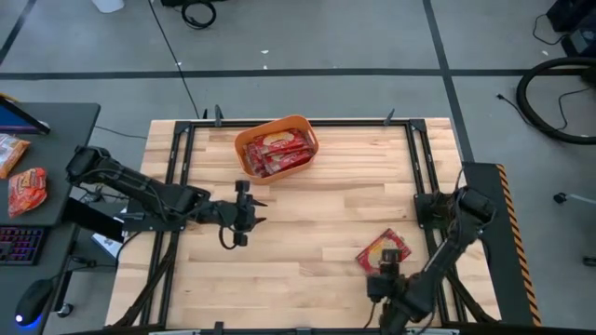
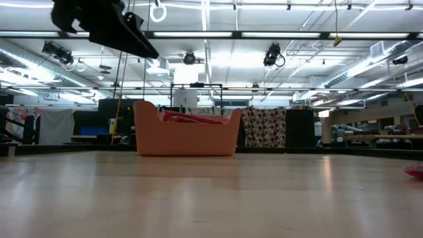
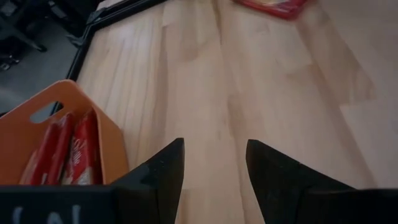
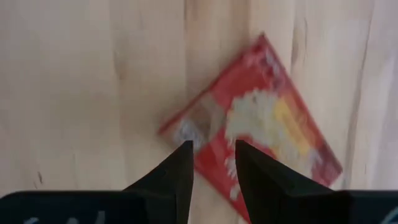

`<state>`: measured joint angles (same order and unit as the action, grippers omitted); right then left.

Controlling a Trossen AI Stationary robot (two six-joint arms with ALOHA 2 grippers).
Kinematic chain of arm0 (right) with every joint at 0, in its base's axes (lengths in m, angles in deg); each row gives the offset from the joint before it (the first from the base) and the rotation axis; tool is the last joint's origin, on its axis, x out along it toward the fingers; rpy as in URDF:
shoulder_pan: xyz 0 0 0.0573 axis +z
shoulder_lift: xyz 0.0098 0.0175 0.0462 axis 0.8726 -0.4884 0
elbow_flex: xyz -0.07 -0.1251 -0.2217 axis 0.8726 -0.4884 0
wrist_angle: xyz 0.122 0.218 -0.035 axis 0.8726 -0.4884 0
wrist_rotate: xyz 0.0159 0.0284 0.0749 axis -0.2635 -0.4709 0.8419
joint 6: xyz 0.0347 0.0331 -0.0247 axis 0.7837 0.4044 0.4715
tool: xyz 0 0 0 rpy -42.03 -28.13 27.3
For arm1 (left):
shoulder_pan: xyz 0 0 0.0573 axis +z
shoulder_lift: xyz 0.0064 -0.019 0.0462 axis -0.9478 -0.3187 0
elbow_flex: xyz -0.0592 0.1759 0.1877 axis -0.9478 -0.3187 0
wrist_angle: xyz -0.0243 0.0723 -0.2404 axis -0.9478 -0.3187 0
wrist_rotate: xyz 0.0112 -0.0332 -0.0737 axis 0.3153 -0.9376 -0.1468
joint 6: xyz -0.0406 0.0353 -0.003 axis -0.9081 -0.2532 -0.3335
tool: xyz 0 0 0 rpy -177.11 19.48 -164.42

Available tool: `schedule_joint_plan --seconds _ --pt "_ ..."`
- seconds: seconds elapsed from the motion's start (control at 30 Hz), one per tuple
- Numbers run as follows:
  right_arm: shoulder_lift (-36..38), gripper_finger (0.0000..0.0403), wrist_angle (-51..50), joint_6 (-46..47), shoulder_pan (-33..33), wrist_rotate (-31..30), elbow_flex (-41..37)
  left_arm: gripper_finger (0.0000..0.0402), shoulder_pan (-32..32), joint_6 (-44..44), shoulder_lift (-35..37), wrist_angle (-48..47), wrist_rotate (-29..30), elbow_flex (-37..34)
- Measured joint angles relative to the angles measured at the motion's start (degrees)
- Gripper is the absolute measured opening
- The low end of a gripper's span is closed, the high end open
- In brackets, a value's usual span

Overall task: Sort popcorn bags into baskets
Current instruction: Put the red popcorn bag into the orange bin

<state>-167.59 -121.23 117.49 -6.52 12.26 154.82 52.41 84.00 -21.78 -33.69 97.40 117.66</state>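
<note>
Orange basket (image 1: 250, 154): popcorn bags (image 1: 279, 151) inside | one bag (image 1: 383, 250) on table (image 1: 307, 223)

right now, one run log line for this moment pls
left gripper: open, empty, mid-table | right gripper: open, above popcorn bag lying on table | orange basket: holds several bags

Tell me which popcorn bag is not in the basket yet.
The flat red popcorn bag lying alone on the wooden table, by the right gripper; the others fill the orange plastic basket.

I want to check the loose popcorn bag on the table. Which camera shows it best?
The right wrist view: the bag looks large in it. The high view shows it small, the left wrist view only an edge, the low view a sliver.
</note>
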Motion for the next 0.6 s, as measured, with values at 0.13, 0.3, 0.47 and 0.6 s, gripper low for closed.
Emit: schedule_joint_plan --seconds 0.13,0.3,0.47,0.6 --pt "-0.1 0.0123 -4.3 5.6 3.2 0.2 -0.2 0.0176 1.6 -0.3 0.0 -0.1 0.0 0.0" --pt "0.0 0.0123 -6.5 7.5 7.1 0.3 -1.6 0.0176 2.1 -0.4 0.0 -0.2 0.0 0.0" --pt "-0.1 0.0123 -4.8 7.4 7.8 0.6 -5.6 0.0176 2.1 -1.3 0.0 -0.2 0.0 0.0" --pt "-0.1 0.0123 -4.3 5.0 6.9 0.2 -8.3 0.0176 2.1 -2.2 0.0 -0.7 -1.4 0.0"
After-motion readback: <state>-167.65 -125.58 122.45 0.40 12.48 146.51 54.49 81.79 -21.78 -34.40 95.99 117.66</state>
